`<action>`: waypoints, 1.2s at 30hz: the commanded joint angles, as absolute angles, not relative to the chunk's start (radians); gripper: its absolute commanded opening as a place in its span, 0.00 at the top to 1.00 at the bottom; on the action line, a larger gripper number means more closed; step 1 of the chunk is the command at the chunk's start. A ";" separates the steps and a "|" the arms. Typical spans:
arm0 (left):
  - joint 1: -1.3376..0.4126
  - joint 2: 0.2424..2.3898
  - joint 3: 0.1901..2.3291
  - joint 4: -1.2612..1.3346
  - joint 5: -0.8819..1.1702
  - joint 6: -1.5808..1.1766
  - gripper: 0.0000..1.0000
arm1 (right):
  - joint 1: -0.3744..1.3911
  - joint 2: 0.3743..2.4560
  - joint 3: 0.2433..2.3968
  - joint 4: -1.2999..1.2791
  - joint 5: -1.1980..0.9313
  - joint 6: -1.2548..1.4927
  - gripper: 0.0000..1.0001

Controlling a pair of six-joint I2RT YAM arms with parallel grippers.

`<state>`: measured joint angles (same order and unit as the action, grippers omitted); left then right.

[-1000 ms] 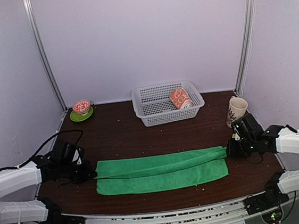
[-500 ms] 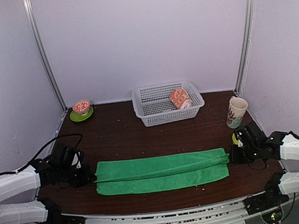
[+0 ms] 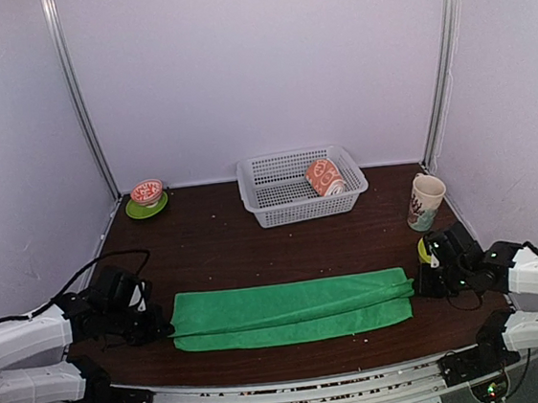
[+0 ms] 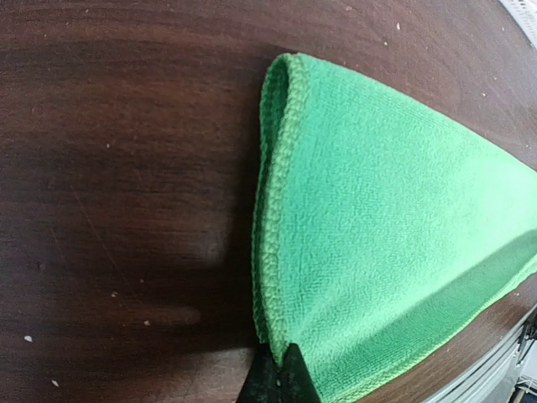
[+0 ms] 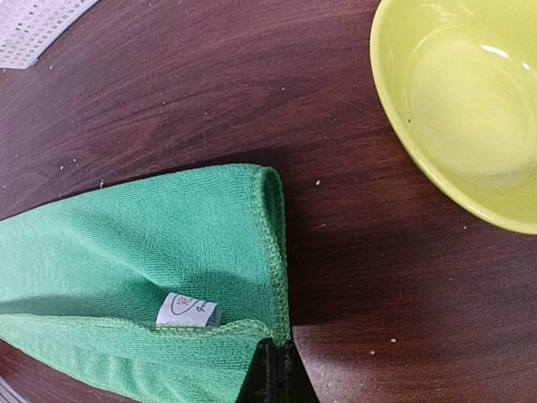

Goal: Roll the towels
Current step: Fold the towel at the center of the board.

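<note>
Green towel (image 3: 290, 310) lies flat on the desk (image 3: 225, 245) in a thin strip between the left jaws and right jaws, each pinching an end corner. Fold looks nearly done, rolling not begun. Orange patterned towel (image 3: 324, 176) sits in the basket (image 3: 278, 196), well beyond them.

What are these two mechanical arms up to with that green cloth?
Each arm pinches one end of a bright green plush towel lying folded in a long strip on the dark wooden table: left gripper at the left end, right gripper at the right. A peach-orange printed towel sits rolled in the white plastic basket behind.
</note>
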<state>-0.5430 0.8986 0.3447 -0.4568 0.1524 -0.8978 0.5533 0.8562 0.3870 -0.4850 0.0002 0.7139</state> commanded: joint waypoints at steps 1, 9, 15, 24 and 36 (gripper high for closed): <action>-0.548 0.899 0.330 -0.468 0.149 -0.899 0.93 | 0.563 0.852 0.374 -0.520 0.041 0.738 1.00; -0.557 0.870 0.368 -0.539 0.137 -0.893 0.30 | 0.573 0.769 0.400 -0.619 0.062 0.781 0.43; -0.561 0.784 0.461 -0.627 0.103 -0.881 0.24 | 0.581 0.702 0.473 -0.670 0.049 0.763 0.38; -0.562 0.982 0.690 -0.555 0.108 -0.804 0.38 | 0.586 0.943 0.616 -0.575 0.022 0.673 0.61; -0.604 1.364 0.678 -0.257 0.206 -0.845 0.59 | 0.774 1.162 0.580 -0.526 0.016 0.724 0.73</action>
<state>-0.5941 1.3327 0.6895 -0.3645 0.1776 -0.8387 0.7311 1.1751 0.6220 -0.5411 0.0078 0.6876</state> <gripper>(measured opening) 0.411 0.270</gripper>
